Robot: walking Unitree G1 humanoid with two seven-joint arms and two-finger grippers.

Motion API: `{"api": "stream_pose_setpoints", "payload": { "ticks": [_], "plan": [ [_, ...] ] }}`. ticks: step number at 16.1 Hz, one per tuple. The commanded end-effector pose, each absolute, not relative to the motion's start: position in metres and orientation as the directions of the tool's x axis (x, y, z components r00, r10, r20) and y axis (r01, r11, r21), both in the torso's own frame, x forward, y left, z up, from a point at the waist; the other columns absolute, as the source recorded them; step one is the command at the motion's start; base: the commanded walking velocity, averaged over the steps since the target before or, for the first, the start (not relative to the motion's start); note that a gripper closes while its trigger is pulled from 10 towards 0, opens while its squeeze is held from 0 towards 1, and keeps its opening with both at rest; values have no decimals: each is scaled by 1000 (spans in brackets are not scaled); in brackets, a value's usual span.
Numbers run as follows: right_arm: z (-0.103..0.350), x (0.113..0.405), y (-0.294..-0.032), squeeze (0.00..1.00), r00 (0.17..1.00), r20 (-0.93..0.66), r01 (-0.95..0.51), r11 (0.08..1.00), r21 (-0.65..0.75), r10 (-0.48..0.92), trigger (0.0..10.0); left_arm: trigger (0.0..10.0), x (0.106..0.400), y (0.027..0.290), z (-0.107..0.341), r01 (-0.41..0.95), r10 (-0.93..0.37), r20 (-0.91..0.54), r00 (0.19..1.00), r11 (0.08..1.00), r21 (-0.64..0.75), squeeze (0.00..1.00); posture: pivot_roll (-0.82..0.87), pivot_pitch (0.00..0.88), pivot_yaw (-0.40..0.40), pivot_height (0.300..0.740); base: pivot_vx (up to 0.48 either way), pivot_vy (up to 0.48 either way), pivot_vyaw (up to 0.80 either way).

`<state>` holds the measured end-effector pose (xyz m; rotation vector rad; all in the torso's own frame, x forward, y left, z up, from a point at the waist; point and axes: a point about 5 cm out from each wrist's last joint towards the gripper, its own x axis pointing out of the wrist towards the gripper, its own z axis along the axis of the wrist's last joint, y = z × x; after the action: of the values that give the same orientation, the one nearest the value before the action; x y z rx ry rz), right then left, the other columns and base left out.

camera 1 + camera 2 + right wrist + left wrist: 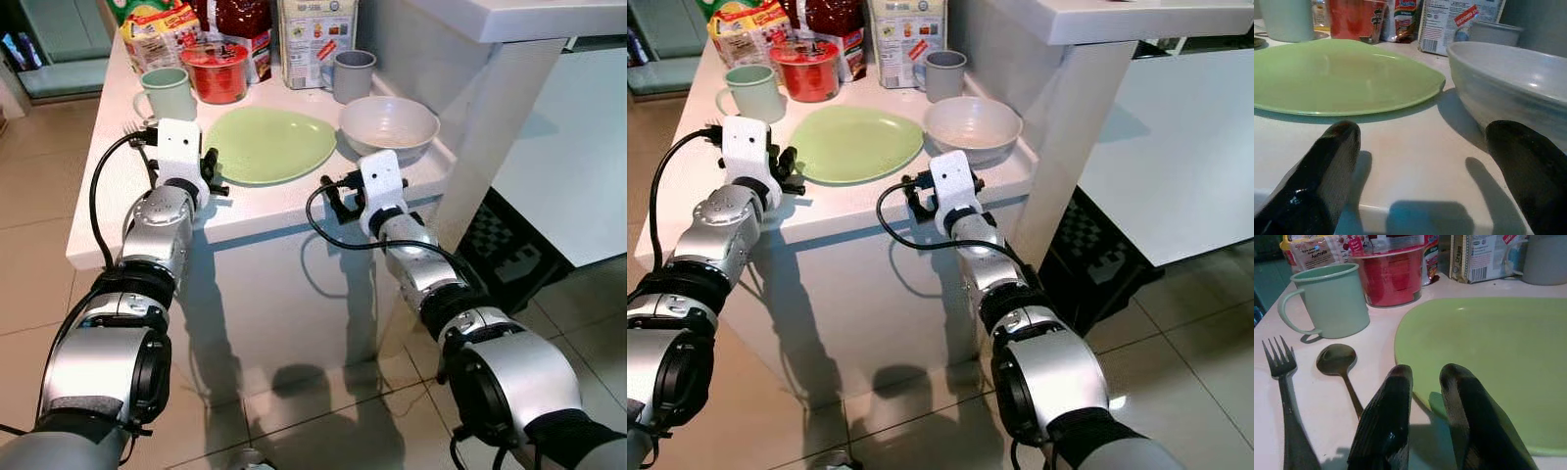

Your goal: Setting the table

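A light green plate (269,144) lies on the white table (257,211), with a white bowl (389,125) just to its right. A mint mug (167,93) stands at the plate's far left, and a grey mug (353,75) stands behind the bowl. A fork (1278,367) and a spoon (1337,360) lie side by side left of the plate. My left gripper (1425,374) hovers at the plate's near left rim, its fingers almost together and holding nothing. My right gripper (1425,132) stands wide open at the table's front edge, between plate and bowl.
At the back of the table stand a red tub (216,70), a carton (313,39) and snack packs (157,29). A white counter leg (490,108) rises just right of the bowl. A black crate (500,245) sits on the tiled floor beyond it.
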<state>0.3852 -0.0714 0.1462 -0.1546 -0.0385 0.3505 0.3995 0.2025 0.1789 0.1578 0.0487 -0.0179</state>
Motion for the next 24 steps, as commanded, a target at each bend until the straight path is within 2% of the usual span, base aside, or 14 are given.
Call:
{"api": "stream_pose_setpoints", "payload": {
  "ticks": [1, 13, 18, 24],
  "plan": [
    [147, 386, -70, 0, 938, 13, -341, 927, -158, 348, 10000, 10000, 400, 200, 180, 32, -24, -49, 999, 982, 184, 0, 129, 0, -13, 740, 0, 0, 0],
    [156, 387, -63, 0, 929, 47, -354, 919, -171, 367, 10000, 10000, 397, 196, 161, 63, -38, -134, 990, 981, 186, 0, 126, 0, -14, 740, 0, 0, 0],
    [156, 387, -63, 0, 929, 51, -354, 919, -172, 367, 10000, 10000, 394, 195, 149, 62, -21, -182, 983, 972, 227, 0, 118, 0, -10, 740, 0, 0, 0],
    [156, 387, -62, 0, 929, 50, -354, 920, -168, 367, 10000, 10000, 400, 197, 168, 54, -29, -116, 993, 976, 210, 0, 122, 0, -9, 740, 0, 0, 0]
  ]
}}
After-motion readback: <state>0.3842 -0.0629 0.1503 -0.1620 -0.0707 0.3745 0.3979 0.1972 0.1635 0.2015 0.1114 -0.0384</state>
